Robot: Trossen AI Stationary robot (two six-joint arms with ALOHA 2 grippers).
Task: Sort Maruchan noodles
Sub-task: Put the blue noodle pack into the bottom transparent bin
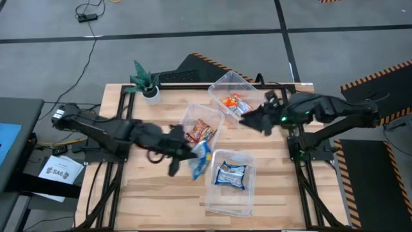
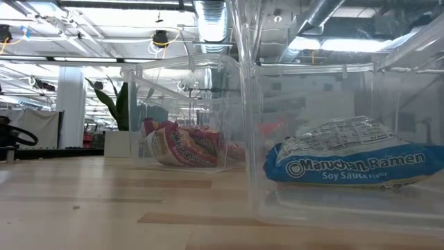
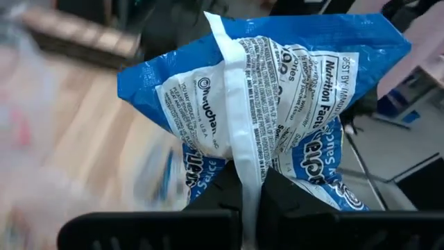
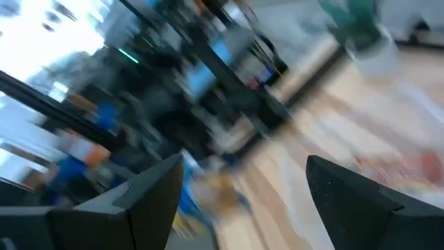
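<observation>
Wooden table (image 1: pixel 148 187) with three tubs of noodle packets; left tool (image 1: pixel 191 154) clamped on blue packet (image 1: pixel 201 158), right tool (image 1: pixel 252 120) open, empty.

Three clear plastic tubs (image 1: pixel 232 82) (image 1: pixel 197 117) (image 1: pixel 226 196) set on wooden table (image 1: pixel 148 187), between both grippers. Small potted plant (image 1: pixel 148 85) placed at far table edge, beyond left gripper. Black cable (image 1: pixel 82 13) seen on grey floor.

Blue-and-white packet in tub (image 2: pixel 354 161) reading "Maruchan Ramen, Soy Sauce Flavor", held blue packet (image 3: pixel 267 114) printed "Maruchan" and "Nutrition Facts", white sheet (image 1: pixel 59 172) beside the table's left edge lettered "SAG"
</observation>
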